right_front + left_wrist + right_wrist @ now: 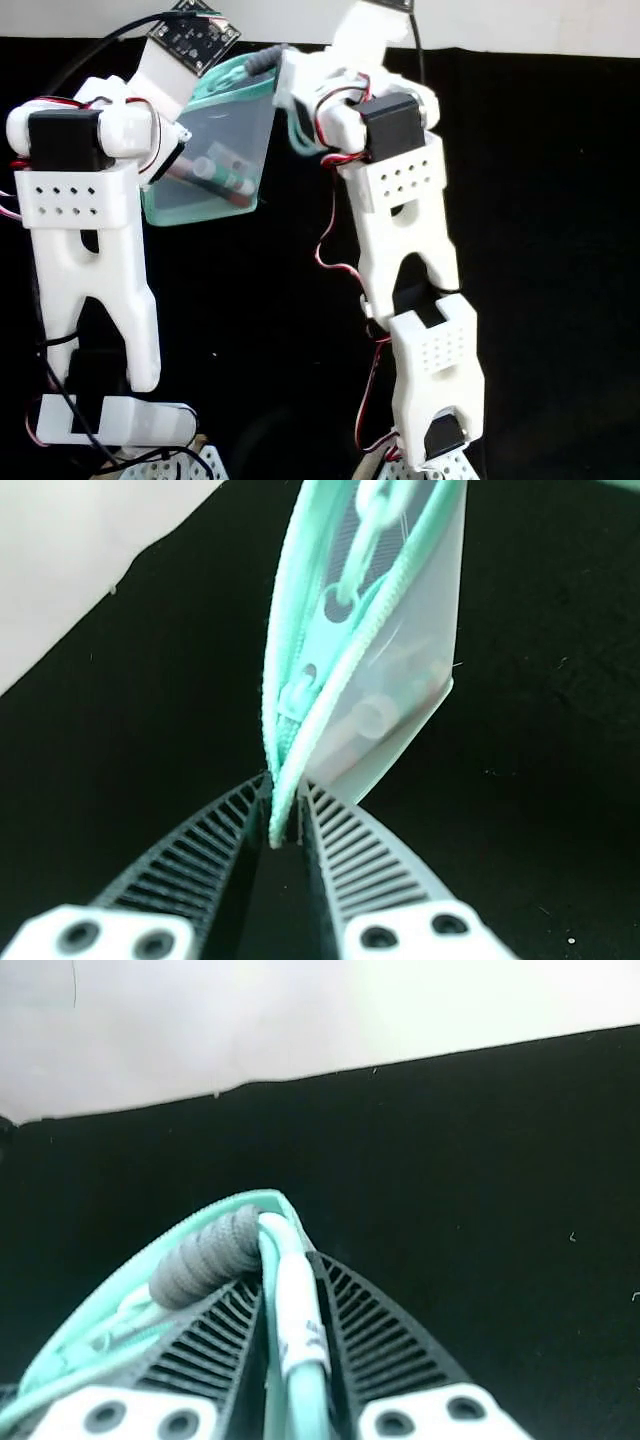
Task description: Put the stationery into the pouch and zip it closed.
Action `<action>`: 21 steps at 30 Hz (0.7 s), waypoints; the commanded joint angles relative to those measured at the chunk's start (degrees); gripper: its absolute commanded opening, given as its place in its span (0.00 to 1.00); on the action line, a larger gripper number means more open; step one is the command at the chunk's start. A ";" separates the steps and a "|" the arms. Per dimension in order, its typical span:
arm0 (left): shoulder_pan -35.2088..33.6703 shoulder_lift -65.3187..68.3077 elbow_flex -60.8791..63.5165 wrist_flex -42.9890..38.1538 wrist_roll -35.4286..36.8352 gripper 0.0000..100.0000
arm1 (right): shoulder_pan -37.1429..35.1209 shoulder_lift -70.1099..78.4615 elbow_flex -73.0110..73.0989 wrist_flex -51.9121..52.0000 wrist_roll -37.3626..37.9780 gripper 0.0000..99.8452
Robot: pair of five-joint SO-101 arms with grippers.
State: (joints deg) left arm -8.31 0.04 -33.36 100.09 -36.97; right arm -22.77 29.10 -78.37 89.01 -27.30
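Note:
A translucent pouch [215, 150] with mint-green zipper trim hangs above the black table between the two arms. Pens and other stationery [215, 175] lie inside it and show through its wall [385, 705]. My left gripper [283, 825] is shut on the pouch's zipper end, just below the slider [298, 692]. Beyond the slider the two zipper rows stand apart. My right gripper [290, 1290] is shut on a mint-green cord, on its white sleeve [295, 1310] beside a grey ribbed pull [205, 1255]. In the high view that pull [262, 60] sits at the pouch's upper right corner.
A black cloth [550, 200] covers the table, ending at a white strip [500, 20] along the back. Red and black cables [325, 250] hang beside the right arm. The arms' white bases stand at the near edge.

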 commanded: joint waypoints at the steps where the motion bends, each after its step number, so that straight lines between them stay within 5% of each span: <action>1: -0.13 -0.13 0.75 0.70 0.53 0.01 | 6.29 -1.10 -1.71 -1.71 -1.32 0.01; 21: -0.22 -0.13 0.84 0.79 0.53 0.01 | 19.82 6.81 -2.15 -7.16 -3.78 0.01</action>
State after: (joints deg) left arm -8.31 0.04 -33.36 100.00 -36.97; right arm -9.14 36.48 -78.64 83.38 -30.29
